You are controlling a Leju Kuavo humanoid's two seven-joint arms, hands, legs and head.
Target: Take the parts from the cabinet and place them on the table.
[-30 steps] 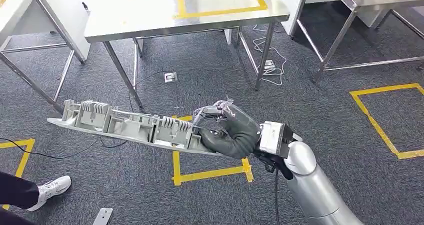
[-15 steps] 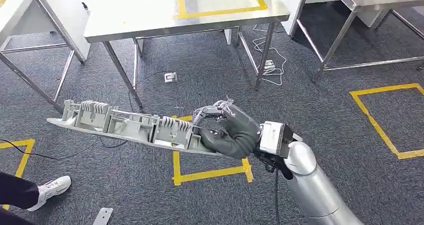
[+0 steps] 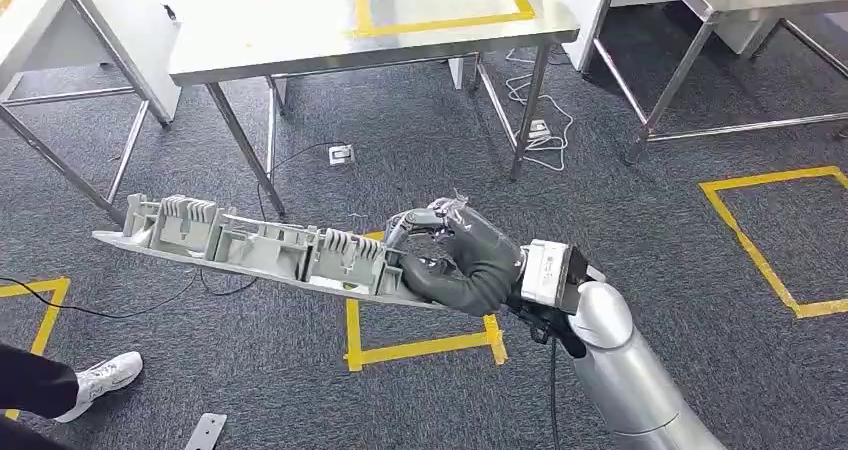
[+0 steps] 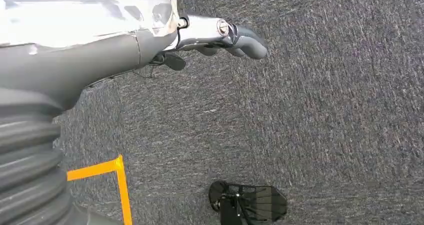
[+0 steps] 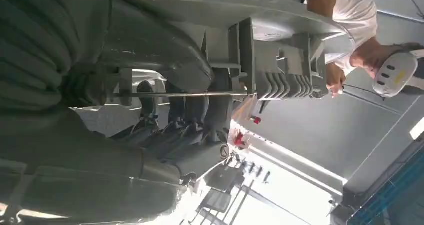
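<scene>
Grey ribbed plastic part [image 3: 250,248] — a long moulded strip with fins and box-like pockets — is up in the air over the dark carpet [image 3: 400,170], held by your right hand [image 3: 455,260] at its near end. The far end reaches out toward the leg of the steel table [image 3: 300,40] and hangs free, touching nothing. No containers to report; the pockets in the part look empty as far as you can see.

In the right wrist view the same part [image 5: 270,60] crosses in front of the hand [image 5: 165,115], fingers wrapped around it with a thin metal rod running through — the exact contact is hard to read in the clutter. Behind it a person in a white shirt [image 5: 350,20] is partly cut off by the part.

Your left hand [image 4: 220,35] hangs over bare carpet, fingers loosely curled, nothing in it; much of it is cut off at the frame edge, so you can't tell just how far they curl.

Yellow tape squares [image 3: 420,345] mark the floor under the part. A white shoe [image 3: 100,378] sits at the lower left, its wearer cut off. The right arm [image 3: 620,370] comes in low from the right, with the hand turned so the part lies nearly level.
</scene>
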